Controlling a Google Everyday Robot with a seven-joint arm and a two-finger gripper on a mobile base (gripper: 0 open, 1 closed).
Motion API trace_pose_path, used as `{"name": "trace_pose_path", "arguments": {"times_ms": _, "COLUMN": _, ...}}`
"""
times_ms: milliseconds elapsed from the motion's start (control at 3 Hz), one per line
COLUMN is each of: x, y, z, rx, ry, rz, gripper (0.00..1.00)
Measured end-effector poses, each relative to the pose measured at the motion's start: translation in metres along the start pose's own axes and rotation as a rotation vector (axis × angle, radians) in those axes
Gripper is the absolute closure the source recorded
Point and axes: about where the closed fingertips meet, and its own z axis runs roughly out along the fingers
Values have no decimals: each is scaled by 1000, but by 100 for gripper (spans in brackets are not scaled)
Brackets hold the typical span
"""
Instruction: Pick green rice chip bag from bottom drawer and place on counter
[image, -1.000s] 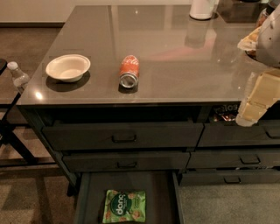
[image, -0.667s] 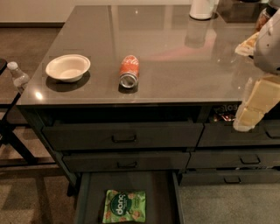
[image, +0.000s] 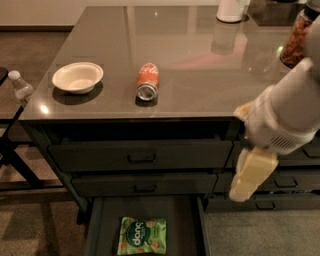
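A white round bowl (image: 77, 77) and a red soda can (image: 147, 81) lying on its side, its lettering unreadable, sit on the glossy grey-brown counter (image: 200, 60). Below, the light-green rice chip bag (image: 142, 236), its dark round logo seeming to read "danc", lies flat in the open dark grey bottom drawer (image: 186, 220). At right, the robot's white arm (image: 285, 117) slants down past the counter's front edge, with the cream-coloured gripper (image: 251, 175) hanging before the right-hand drawers (image: 292, 182), well apart from the bag; it is fully open.
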Motion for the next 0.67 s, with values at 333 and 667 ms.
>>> {"name": "trace_pose_path", "arguments": {"times_ms": 333, "x": 12, "y": 18, "z": 23, "rx": -50, "ry": 31, "rz": 4, "gripper": 0}}
{"name": "trace_pose_path", "arguments": {"times_ms": 667, "x": 12, "y": 18, "z": 22, "rx": -49, "ry": 31, "rz": 4, "gripper": 0}}
